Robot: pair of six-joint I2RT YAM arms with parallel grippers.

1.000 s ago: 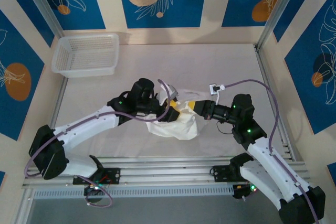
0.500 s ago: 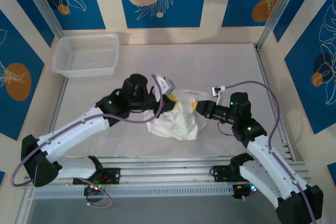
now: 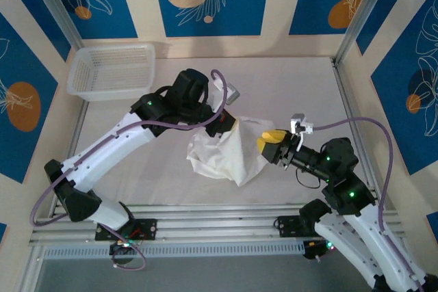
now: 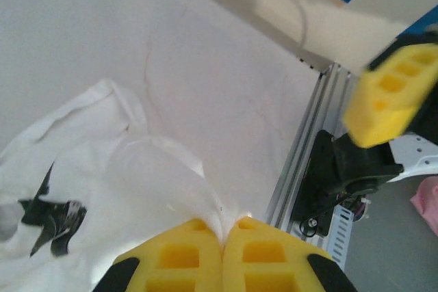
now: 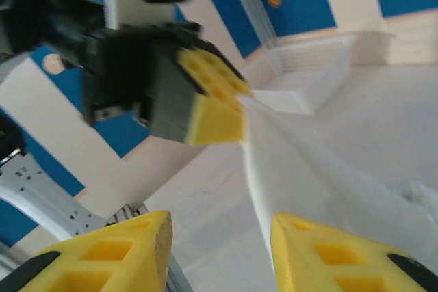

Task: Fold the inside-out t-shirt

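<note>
Left tool [image 4: 222, 237] is clamped tight, yellow pads pressed together with a pinch of white cloth caught at the very tip, so it has the t-shirt [image 3: 226, 155]! The shirt sits in a crumpled heap on the tabletop [image 3: 287, 87], well apart from the white mesh basket [image 3: 113, 70], down toward the arms' side of it. The grip is on the heap's edge nearest the basket, and from the right wrist view the fabric runs taut from those pads down toward the camera. That looks like a lift to drag the bundle open so it can be spread flat.

Now the right tool [image 3: 272, 143], on the side of the shirt farthest from the basket: jaws parted to a middling gap, the cloth's edge showing between them, beside bare tabletop. It sits just beside the cloth, at or against the edge. I can't tell if it touches. My read is that it is free to pick a fresh corner or hem while the left arm keeps the tension.

A dark print [image 4: 48, 213] shows faintly on the fabric in the left wrist view. The shirt is bunched and no fold is made yet, so this is early work, flattening first.
</note>
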